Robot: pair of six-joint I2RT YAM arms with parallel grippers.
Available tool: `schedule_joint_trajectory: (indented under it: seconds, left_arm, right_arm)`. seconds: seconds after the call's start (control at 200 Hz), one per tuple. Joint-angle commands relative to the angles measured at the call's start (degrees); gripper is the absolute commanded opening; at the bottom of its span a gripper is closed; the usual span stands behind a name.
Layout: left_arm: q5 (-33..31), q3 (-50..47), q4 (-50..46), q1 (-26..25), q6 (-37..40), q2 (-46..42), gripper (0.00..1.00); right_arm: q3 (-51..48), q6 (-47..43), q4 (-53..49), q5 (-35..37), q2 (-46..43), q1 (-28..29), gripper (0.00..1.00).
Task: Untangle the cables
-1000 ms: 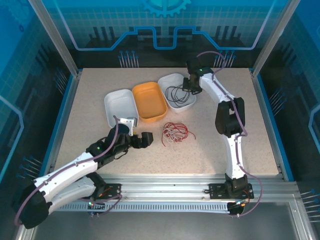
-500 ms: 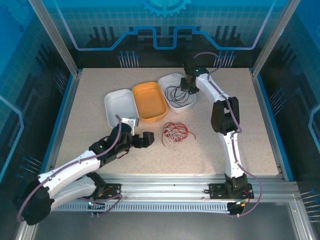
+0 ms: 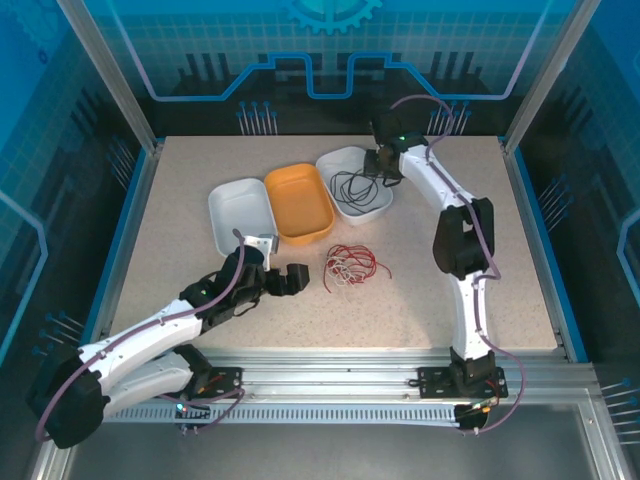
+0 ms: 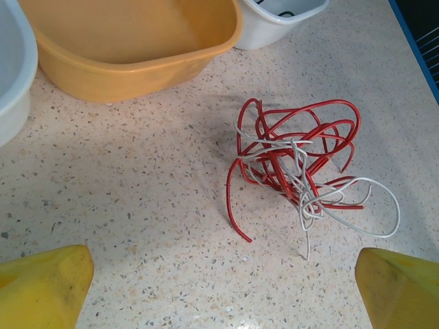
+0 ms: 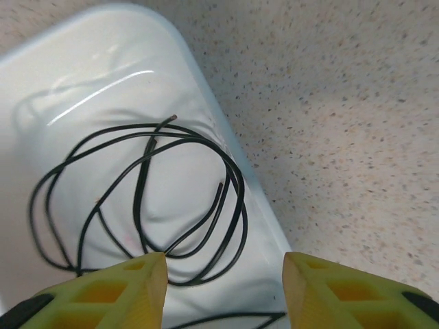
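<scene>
The left arm (image 3: pixel 140 340) and right arm (image 3: pixel 468 300) are white shells with black joints. A purple-grey cable (image 3: pixel 415 103) runs back along each from the claw. The left claw (image 3: pixel 296 277) and right claw (image 3: pixel 374 172) are black, with yellow fingers (image 5: pixel 123 288); the right one's show hollow cells.

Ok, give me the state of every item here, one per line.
Black cable, loosely coiled, lying in the right white tray.
Red cable, on the table, tangled with the white cable.
Orange tray, empty.
Left white tray, empty.
Left hand, open, holding nothing.
Right hand, open above the black cable.
</scene>
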Motion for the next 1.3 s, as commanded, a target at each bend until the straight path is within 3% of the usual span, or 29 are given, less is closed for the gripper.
schedule_joint_trajectory:
  seconds: [0.0,0.245,0.375,0.545,0.735,1.001,1.296]
  left_arm:
    - [1.21,0.10,1.44,0.40,-0.20,-0.26,0.99]
    - [1.38,-0.16,1.53,0.39,-0.55,-0.44,0.99]
    - [1.50,-0.10,1.45,0.35,-0.55,-0.44,0.99]
    - [1.64,-0.17,0.99,0.37,-0.55,-0.78,0.99]
    - [1.76,-0.42,0.94,0.35,-0.53,-0.99,0.99]
    - [1.72,-0.60,1.29,0.34,-0.72,-0.88,0.99]
    - [1.69,-0.42,1.09,0.36,-1.30,-0.89,0.99]
  right_arm:
    - [-3.12,-1.05,2.80,1.55,-5.23,1.16,0.48]
    - [-4.37,-2.77,4.36,3.91,-3.78,2.51,0.36]
    - [0.14,-4.83,3.93,4.15,1.23,3.40,0.27]
    - [6.03,-4.93,1.34,5.70,7.89,3.58,0.22]
    - [4.62,-2.91,-0.01,6.70,9.94,3.49,0.21]
    - [-5.97,-0.30,4.26,4.95,4.38,3.45,0.22]
    - [-9.81,-1.76,5.87,3.33,0.39,3.94,0.27]
